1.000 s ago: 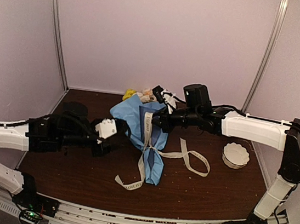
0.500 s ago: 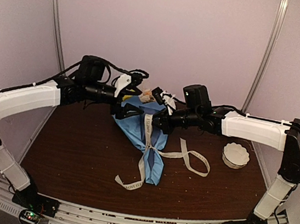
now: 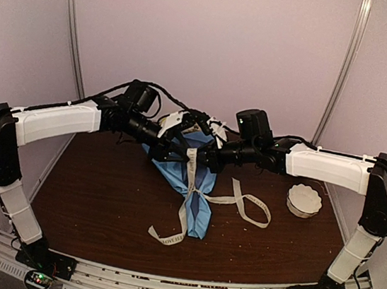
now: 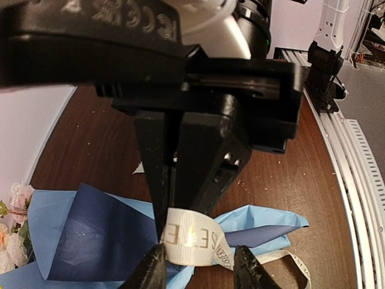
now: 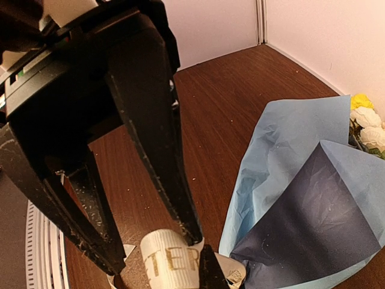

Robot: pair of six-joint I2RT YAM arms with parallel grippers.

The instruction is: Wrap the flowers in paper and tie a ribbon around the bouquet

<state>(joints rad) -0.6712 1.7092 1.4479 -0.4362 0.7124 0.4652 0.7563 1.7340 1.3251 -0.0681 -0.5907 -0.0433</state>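
The bouquet (image 3: 200, 188) lies mid-table, a cone of light and dark blue paper (image 4: 90, 232) with the flowers (image 3: 213, 128) at its far end. The cream ribbon (image 3: 244, 202) is knotted round its narrow part, and both ends trail on the table. One strand rises to my right gripper (image 3: 203, 157), which is shut on it. My left gripper (image 4: 200, 271) faces it, jaws apart on either side of that same lettered strand (image 4: 194, 242). In the right wrist view the left gripper's fingers (image 5: 174, 192) straddle the ribbon (image 5: 168, 262) just ahead of my right gripper (image 5: 209, 272).
A white scalloped bowl (image 3: 304, 200) stands at the right of the table. Pink and white blooms (image 4: 13, 201) and yellow ones (image 5: 361, 101) lie near the back wall. Both forearms cross above the far half of the table.
The left arm swung up from the near left to the bouquet's top. Its jaws opened wide, then narrowed around the ribbon strand. The right gripper kept its hold and stayed put.
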